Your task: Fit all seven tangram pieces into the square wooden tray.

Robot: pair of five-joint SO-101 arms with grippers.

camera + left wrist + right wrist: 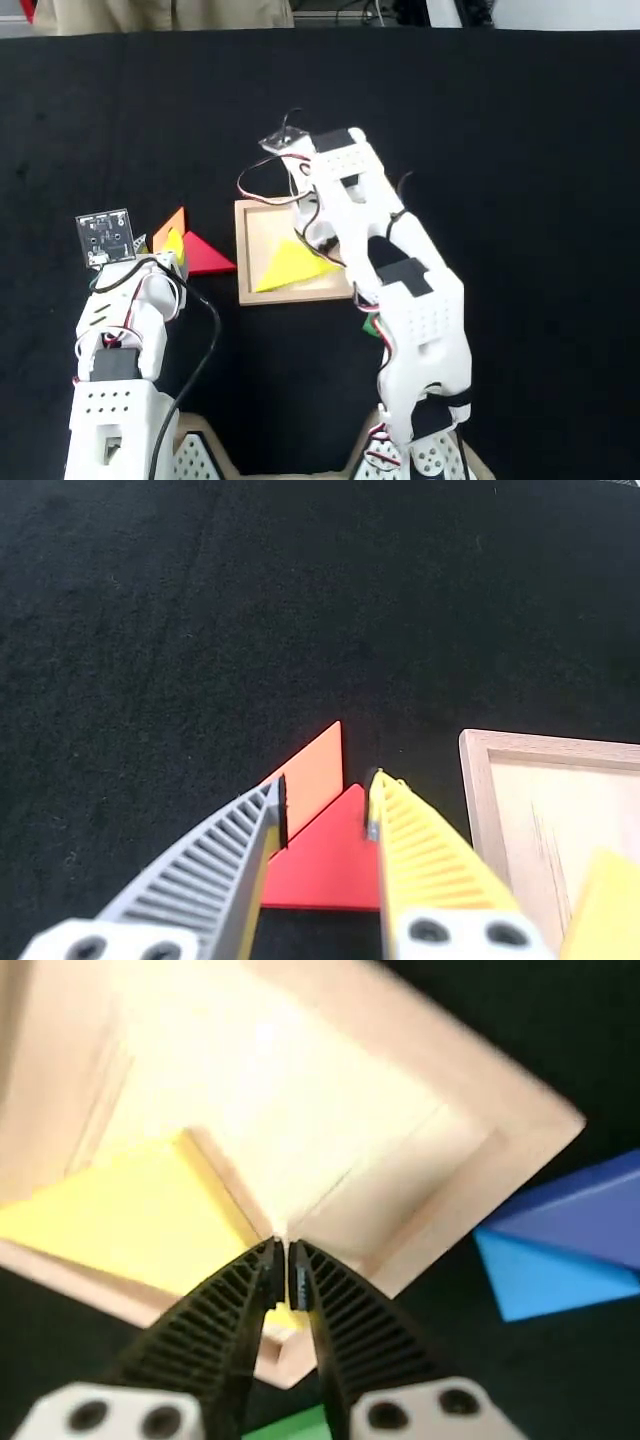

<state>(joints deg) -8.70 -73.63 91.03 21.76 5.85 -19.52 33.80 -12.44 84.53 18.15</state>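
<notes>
Right arm hides wooden tray side nearest right tabletop edge, plus most of green piece. Orange piece partly behind left arm. Yellow triangle cropped.

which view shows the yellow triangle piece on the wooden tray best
The high view: the yellow triangle piece shows nearly whole on the square wooden tray. The right wrist view crops it; the left wrist view catches one corner.
</notes>
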